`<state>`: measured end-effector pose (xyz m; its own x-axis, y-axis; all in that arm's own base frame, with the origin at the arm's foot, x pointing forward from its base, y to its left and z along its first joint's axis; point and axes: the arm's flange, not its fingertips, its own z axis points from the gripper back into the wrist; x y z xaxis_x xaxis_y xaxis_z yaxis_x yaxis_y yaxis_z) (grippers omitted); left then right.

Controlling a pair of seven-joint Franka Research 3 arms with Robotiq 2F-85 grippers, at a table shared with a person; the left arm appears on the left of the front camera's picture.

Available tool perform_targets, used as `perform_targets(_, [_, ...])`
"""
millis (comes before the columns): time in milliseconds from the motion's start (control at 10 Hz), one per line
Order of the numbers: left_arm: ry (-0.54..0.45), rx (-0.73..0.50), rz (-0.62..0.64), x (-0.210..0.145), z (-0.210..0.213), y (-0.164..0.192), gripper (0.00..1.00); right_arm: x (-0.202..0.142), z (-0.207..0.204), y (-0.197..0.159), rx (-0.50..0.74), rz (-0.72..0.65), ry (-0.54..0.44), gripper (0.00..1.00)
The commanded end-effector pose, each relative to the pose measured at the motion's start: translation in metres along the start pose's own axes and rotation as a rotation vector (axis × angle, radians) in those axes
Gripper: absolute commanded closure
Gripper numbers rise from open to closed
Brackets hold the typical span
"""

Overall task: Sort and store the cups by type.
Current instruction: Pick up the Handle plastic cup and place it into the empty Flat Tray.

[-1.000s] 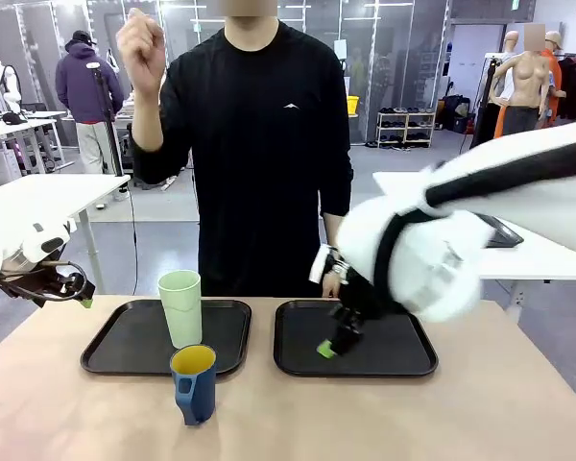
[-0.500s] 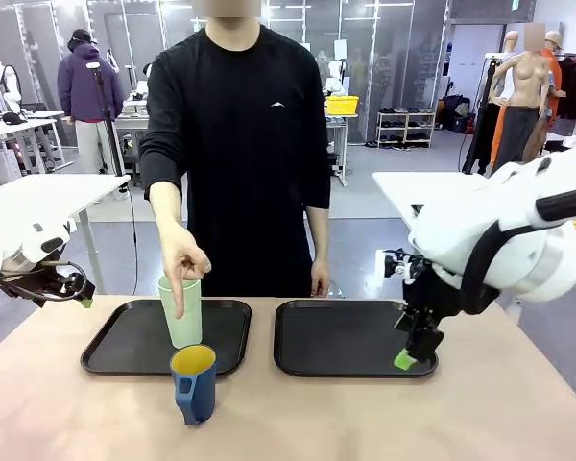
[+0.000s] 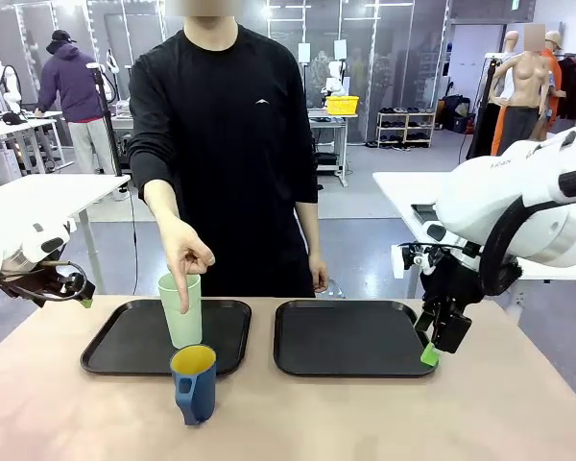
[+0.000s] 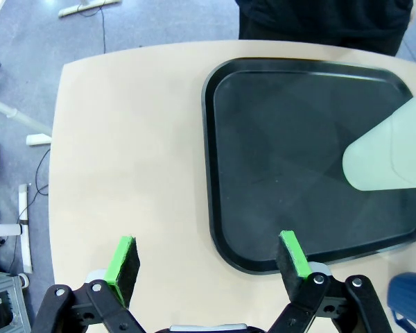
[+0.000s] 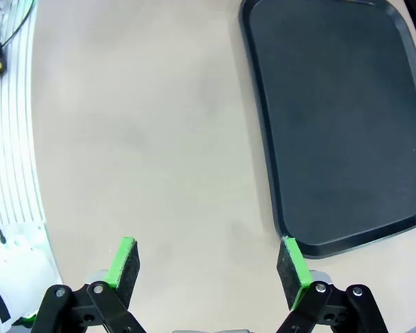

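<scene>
Change: the right gripper has been pulled back from over the right tray to that tray's outer edge, and the person's hand has been brought down from shoulder height onto the tumbler.
Front, person: a finger is pointed down at the tumbler's rim; whether it touches cannot be told.
Front, cups: the tumbler is stood upright on the left tray. The mug is set on the table, just on the robot's side of that tray, handle toward the robot.
Front, grippers: the left gripper is held off the table's left edge, well apart from both cups. The right gripper is hung low by the right tray's corner.
Left wrist: the fingers are seen spread wide with nothing between them. The left tray lies below, with the tumbler on it and a slice of the mug at the corner.
Right wrist: the fingers are spread here too and nothing is held. Bare table and the right tray's edge are seen beneath.
Progress: nothing is gripped yet. One cup is on a tray, the mug is not, and the right tray is unused. The mug's placing is judged to be the main work left.
</scene>
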<state>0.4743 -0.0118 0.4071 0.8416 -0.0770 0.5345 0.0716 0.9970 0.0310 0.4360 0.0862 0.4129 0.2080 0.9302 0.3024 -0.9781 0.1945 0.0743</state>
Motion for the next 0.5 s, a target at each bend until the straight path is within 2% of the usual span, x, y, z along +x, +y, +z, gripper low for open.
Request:
perform_targets(0, [-0.001,0.004,-0.006,0.0006,0.0003,0.0010,0.00,0.0082,-0.0015,-0.0071,0.050,0.014,0.027,0.00])
perform_targets(100, [-0.001,0.004,-0.006,0.0006,0.0003,0.0010,0.00,0.0000,0.0000,0.0000,0.000,0.000,0.000,0.00])
perform_targets(400, [-0.001,0.004,-0.006,0.0006,0.0003,0.0010,0.00,0.0000,0.0000,0.0000,0.000,0.000,0.000,0.00])
